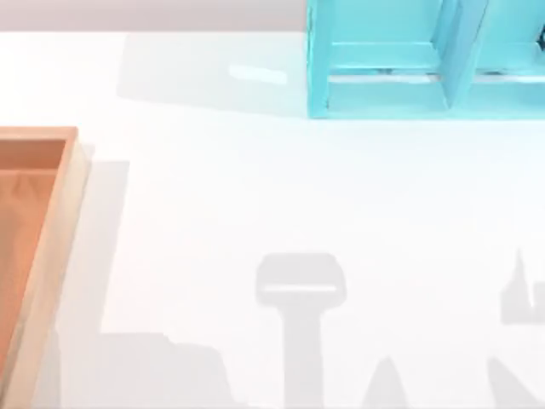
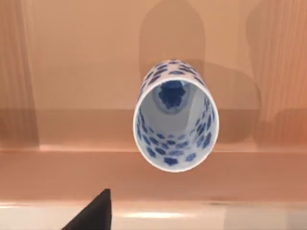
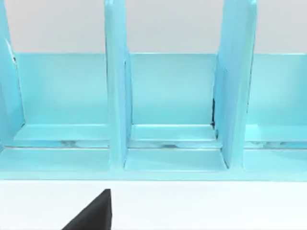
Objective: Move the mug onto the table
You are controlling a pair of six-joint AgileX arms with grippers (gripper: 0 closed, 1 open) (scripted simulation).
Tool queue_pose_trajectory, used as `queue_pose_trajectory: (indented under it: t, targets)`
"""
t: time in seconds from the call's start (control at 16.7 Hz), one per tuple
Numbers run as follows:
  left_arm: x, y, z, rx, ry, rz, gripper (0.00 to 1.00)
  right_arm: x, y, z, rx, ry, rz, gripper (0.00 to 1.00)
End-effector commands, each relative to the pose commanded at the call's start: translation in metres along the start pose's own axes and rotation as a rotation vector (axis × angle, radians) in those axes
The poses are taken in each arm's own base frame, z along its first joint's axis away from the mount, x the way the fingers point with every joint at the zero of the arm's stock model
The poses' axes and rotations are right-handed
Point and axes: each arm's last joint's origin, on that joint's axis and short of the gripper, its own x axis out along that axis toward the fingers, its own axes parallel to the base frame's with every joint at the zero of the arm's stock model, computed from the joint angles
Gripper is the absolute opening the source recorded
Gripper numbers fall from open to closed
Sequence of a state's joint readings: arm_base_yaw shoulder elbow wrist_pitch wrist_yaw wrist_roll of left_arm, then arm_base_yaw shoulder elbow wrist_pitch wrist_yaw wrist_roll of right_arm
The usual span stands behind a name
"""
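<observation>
Top view: counter (image 1: pixel 281 196) is bare white across the middle. Wooden tray (image 1: pixel 34 221) sits at the left edge of the frame, turquoise shelf unit (image 1: pixel 426 60) at the upper right. Grey arm shadows fall along the bottom of the frame.

Left wrist view: the mug (image 2: pixel 175 115) is dead centre, lying on its side on the tray floor (image 2: pixel 72 72). Its mouth opens toward the camera and I can see down to the blue mark on its bottom, so the long axis runs roughly along the camera's line of sight. A tray wall (image 2: pixel 153 172) crosses the frame below it, with a strip of white counter beyond at the bottom edge. A black sliver of the left jaws (image 2: pixel 93 213) shows at lower left, well apart from the mug; can't tell if they're spread or pressed together.

Right wrist view: facing the shelf compartments, white counter in front. Black sliver of the right jaws (image 3: pixel 93 213) at lower left; state unreadable too.

My read: left arm is the nearer one, and the mug has not been picked up yet.
</observation>
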State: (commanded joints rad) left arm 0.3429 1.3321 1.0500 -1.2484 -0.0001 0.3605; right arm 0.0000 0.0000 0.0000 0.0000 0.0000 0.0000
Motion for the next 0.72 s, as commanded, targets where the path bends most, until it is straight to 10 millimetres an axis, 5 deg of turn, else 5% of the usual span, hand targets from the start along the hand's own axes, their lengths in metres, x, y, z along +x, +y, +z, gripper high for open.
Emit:
queue_pose_trajectory:
  t: [0.42,0.72]
  targets:
    - [0.000,0.003,0.004,0.003,0.034,-0.013,1.00,0.000,0.000,0.000,0.000,0.000,0.000,1.00]
    - [0.039,0.005,0.006,0.000,0.039,-0.015,1.00,0.000,0.000,0.000,0.000,0.000,0.000,1.00]
